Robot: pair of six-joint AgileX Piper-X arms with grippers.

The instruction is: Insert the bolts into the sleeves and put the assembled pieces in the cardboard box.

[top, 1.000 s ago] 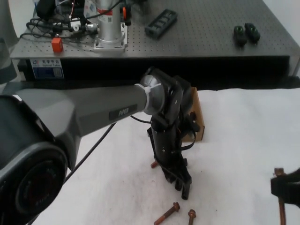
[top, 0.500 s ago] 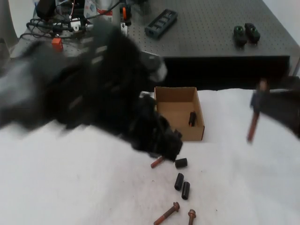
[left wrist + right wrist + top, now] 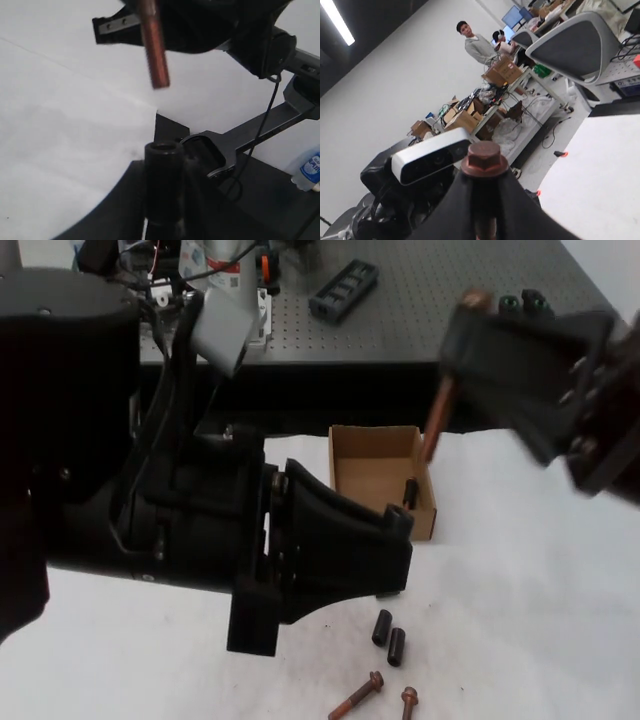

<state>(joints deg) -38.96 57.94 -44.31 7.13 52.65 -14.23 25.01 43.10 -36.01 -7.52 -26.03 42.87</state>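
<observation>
Above the white cloth (image 3: 530,620), toward two o'clock from the bench centre, the right gripper (image 3: 484,200) is raised and its two fingers are pinched on a copper bolt (image 3: 437,412) just under the hexagonal head. In the high view the bolt's long axis runs close to vertical, with the head at the one o'clock end and the shank tip at the seven o'clock end, hanging free of the fingers. The left gripper (image 3: 165,205) is raised at nine o'clock from the centre, its fingers pressed onto a black sleeve (image 3: 162,165). That sleeve stands upright, long axis vertical, open bore facing up. In the left wrist view the bolt's tip points down toward the bore and is apart from it; nothing has entered the sleeve. The cardboard box (image 3: 345,485) sits open-topped on the cloth at twelve o'clock from the centre, near the cloth's far edge. It holds one dark piece (image 3: 410,492) leaning against the three o'clock wall; whether a bolt is inside that piece cannot be told. At six o'clock from the box, two loose sleeves (image 3: 390,637) lie just beside each other on the cloth. Nearer than these lie two loose bolts: a long bolt (image 3: 357,695) with its axis from eight to two o'clock, head at the two o'clock end, and a short bolt (image 3: 408,702) just beside it at three o'clock.
</observation>
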